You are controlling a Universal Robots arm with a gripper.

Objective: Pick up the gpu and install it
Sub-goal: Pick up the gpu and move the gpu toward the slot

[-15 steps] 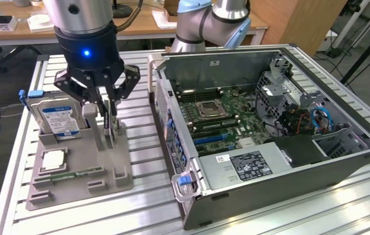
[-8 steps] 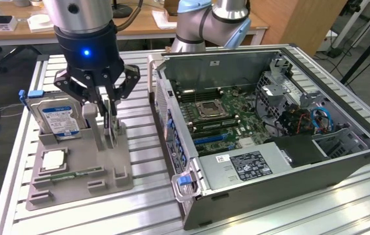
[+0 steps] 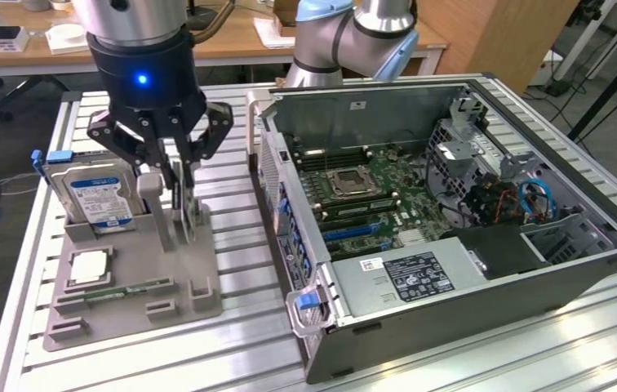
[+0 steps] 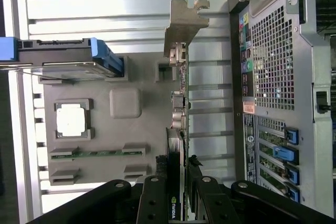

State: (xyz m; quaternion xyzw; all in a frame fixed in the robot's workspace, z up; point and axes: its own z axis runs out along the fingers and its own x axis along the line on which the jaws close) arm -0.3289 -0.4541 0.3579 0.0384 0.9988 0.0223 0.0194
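Note:
The gpu [image 3: 181, 208] stands upright and edge-on in the grey holder [image 3: 135, 298], between the holder's posts. In the wrist view the gpu [image 4: 178, 108] is a thin dark slab with its silver end bracket [image 4: 184, 22] at the far end. My gripper [image 3: 178, 175] hangs straight over it, one finger on each side of the card's top edge. In the wrist view my gripper [image 4: 178, 169] has its black fingers [image 4: 157, 182] pressed against both faces of the card, shut on it. Whether the card has left the slot I cannot tell.
The grey holder [image 4: 147, 129] also carries a hard drive [image 3: 96, 196] with blue rails, a processor chip [image 3: 89, 265] and a memory stick [image 3: 123, 290]. The open computer case [image 3: 570, 269] lies at the exterior view's right, motherboard [image 3: 369, 196] up. The table's slatted metal top [image 3: 233, 359] lies around both.

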